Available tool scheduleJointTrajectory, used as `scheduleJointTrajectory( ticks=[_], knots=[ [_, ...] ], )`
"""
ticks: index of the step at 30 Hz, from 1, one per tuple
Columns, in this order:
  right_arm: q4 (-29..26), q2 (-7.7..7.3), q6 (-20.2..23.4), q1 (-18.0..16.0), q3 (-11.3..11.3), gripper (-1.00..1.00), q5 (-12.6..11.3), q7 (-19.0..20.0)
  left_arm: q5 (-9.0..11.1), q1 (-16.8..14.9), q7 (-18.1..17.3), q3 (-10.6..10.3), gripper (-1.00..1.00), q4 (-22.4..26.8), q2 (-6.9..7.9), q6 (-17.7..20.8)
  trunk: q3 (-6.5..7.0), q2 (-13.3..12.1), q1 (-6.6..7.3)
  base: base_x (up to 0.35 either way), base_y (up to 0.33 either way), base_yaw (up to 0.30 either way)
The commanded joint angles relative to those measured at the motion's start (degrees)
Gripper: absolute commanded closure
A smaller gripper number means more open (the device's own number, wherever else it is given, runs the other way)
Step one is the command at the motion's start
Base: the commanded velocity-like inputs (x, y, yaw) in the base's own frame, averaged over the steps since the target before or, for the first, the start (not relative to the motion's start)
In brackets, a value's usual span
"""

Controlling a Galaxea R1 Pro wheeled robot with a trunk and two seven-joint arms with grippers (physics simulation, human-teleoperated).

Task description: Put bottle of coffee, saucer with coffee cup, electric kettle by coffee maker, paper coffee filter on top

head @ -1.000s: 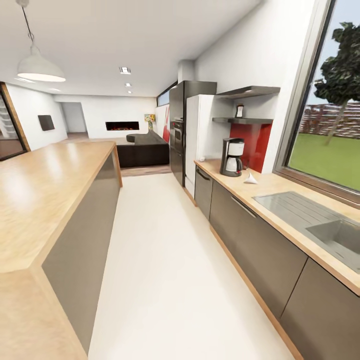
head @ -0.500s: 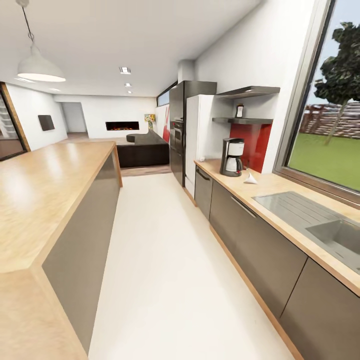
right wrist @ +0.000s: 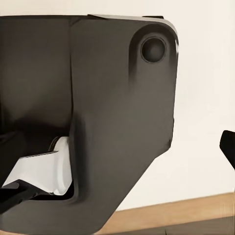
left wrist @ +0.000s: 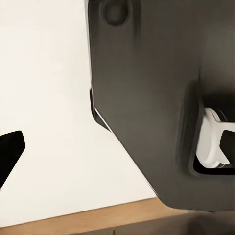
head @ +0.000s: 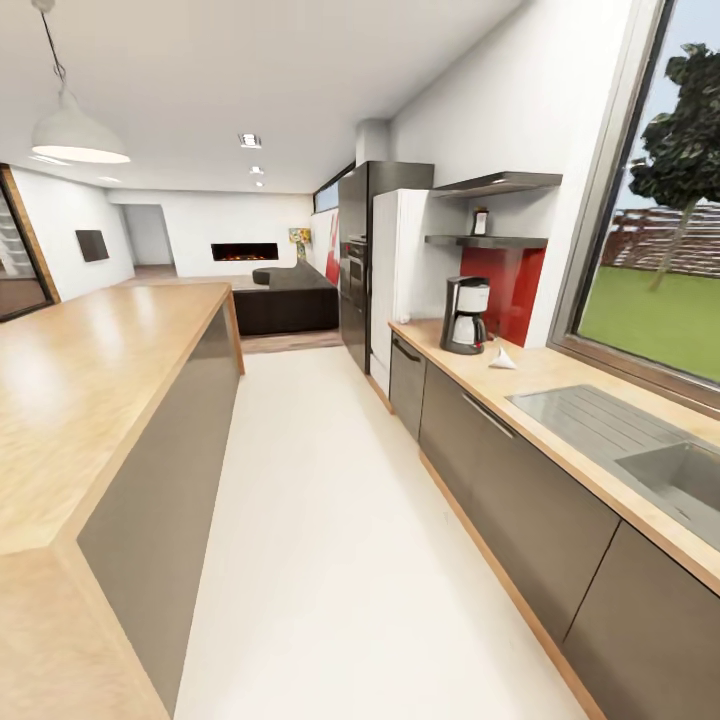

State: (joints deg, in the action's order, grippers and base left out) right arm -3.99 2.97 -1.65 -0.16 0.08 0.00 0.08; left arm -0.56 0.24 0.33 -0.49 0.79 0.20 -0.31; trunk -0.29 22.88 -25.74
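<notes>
From where the robot stands in the aisle, the kitchen countertop (head: 560,385) runs along the right-hand wall under the big window (head: 660,230), and the coffee maker (head: 465,315) sits far down it, black with a white carafe, close to the red backsplash (head: 512,285). Just beside it, on the near side, a paper coffee filter (head: 502,358) lies on the wood, a small white folded shape apart from the machine's base. Above the coffee maker a grey kitchen shelf (head: 487,241) carries the bottle of coffee (head: 480,221), a small dark jar with a pale label, too small to make out further. Nearer along the same counter the sink (head: 680,480) and its ribbed drainboard are let into the top. On the left a long wooden island (head: 90,390) stretches back toward the lounge, with a white pendant lamp (head: 78,135) hanging over it, and a pale floor (head: 330,520) lies between the two runs of cabinets. All the coffee things are well apart from the robot, far ahead. In the left wrist view a dark fingertip of the left gripper (left wrist: 10,152) juts in at the edge over the pale floor beside the robot's dark body; in the right wrist view a dark tip of the right gripper (right wrist: 228,147) shows likewise. I cannot tell for either whether its fingers are apart or together.
</notes>
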Motion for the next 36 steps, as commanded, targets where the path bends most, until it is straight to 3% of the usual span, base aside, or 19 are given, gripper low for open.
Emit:
scheduleJointTrajectory(
  ticks=[1,18,19,23,27,30,34,36],
  knots=[
    [0.04,0.01,-0.16,-0.02,0.0,-1.0,0.0,0.01,-0.06,0.02,0.07,-0.03,-1.0,0.07,0.02,-0.04,-0.03,0.04,-0.05,0.272,0.0,0.0],
    [-0.4,-0.22,-0.22,-0.02,-0.15,-1.0,0.0,-0.27,0.53,-0.17,0.25,0.4,-1.0,0.32,0.27,-0.01,-0.03,0.04,-0.05,0.33,0.0,0.0],
    [-3.83,-0.77,-0.2,-0.02,-0.16,-1.0,0.05,-0.34,0.61,-1.27,0.28,0.44,-1.0,0.35,0.55,0.08,-0.03,0.04,-0.05,0.339,0.0,0.0],
    [-7.72,-1.45,-0.19,-0.02,-0.17,-1.0,0.08,-0.4,0.64,-3.57,0.28,0.42,-1.0,0.35,0.77,0.16,-0.03,0.04,-0.05,0.339,0.0,0.0],
    [-15.94,-3.01,-0.22,-0.02,-0.09,-1.0,0.12,-0.43,0.62,-8.23,0.29,0.47,-1.0,0.35,0.83,0.15,-0.03,0.04,-0.05,0.34,0.0,0.0],
    [-21.69,-3.36,-0.23,-0.08,-0.02,-1.0,0.22,-0.43,0.64,-11.45,0.29,0.56,-1.0,0.42,0.8,0.09,-0.03,0.04,-0.05,0.341,0.0,0.0],
    [-28.53,-3.47,-0.27,-0.73,0.0,-1.0,0.25,-0.37,0.71,-13.91,0.29,0.64,-1.0,4.37,0.94,0.05,-0.03,0.04,-0.05,0.341,0.0,0.0],
    [-32.13,-3.49,-0.28,-0.92,0.01,-1.0,0.21,-0.29,1.33,-14.43,0.29,2.02,-1.0,9.96,1.04,0.07,-0.03,0.04,-0.05,0.341,0.0,0.0]
  ],
)
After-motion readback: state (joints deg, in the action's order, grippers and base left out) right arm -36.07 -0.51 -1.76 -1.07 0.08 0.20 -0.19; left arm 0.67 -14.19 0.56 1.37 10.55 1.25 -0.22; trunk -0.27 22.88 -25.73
